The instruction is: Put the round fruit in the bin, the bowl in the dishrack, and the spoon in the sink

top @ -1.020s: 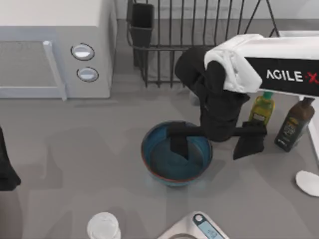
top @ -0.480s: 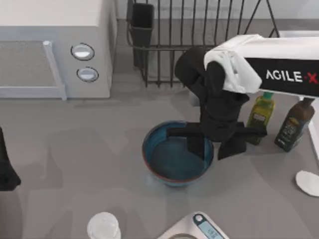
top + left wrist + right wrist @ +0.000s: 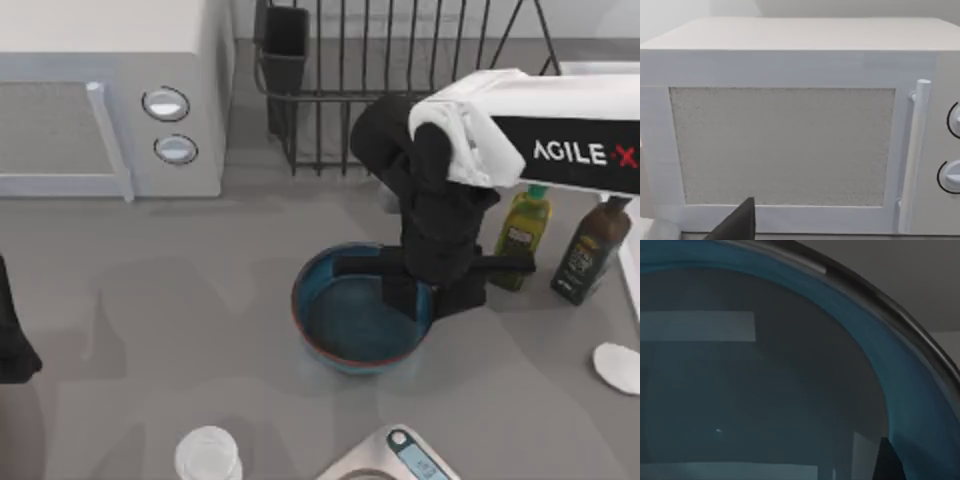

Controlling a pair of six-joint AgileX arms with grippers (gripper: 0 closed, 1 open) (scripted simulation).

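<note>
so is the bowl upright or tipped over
Upright: the bowl sits on the table with its opening facing up, right gripper straddling its rim.

I see flat, even light from above across the bench (image 3: pixel 150 300), with soft, faint shadows under my right arm (image 3: pixel 560 130) and beside the microwave (image 3: pixel 110 100). The bowl (image 3: pixel 350 320) shows pale rectangular reflections inside, clearest in the right wrist view. Edges look slightly soft throughout.

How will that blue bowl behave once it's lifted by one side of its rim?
Probably rigid: the bowl keeps a clean round rim. Likely to tilt, since the right gripper pinches only its right-hand rim, off centre. Its glossy inside suggests a slippery grip.
</note>
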